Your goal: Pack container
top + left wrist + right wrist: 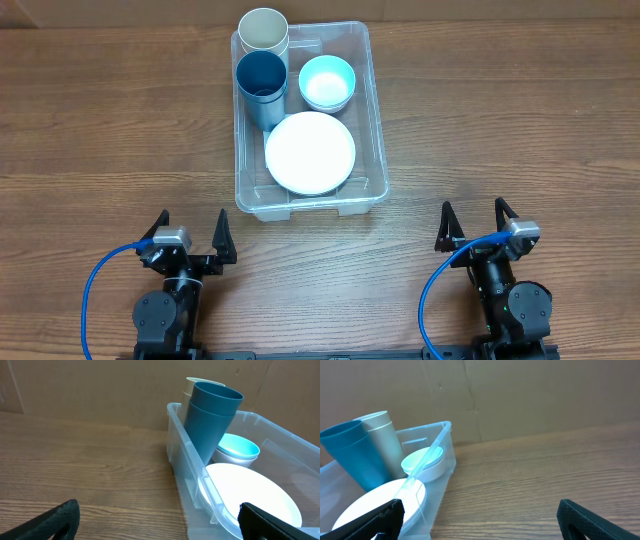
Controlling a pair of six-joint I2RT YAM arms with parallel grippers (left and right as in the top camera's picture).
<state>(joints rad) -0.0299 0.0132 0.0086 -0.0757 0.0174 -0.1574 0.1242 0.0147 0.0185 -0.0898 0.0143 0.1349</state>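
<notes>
The clear plastic container (377, 150) sits at the table's middle back. Inside it are a white plate (310, 152), a light blue bowl (327, 82), stacked dark blue cups (262, 85) and a cream cup (263, 32). The container (192, 470) and its contents also show in the left wrist view, and in the right wrist view (440, 445). My left gripper (190, 238) is open and empty near the front edge, close to the container's front left corner. My right gripper (475, 226) is open and empty at the front right.
Bare wooden table (100, 130) lies left and right of the container. A brown cardboard wall (520, 395) stands behind the table. Blue cables (95, 275) loop beside each arm base.
</notes>
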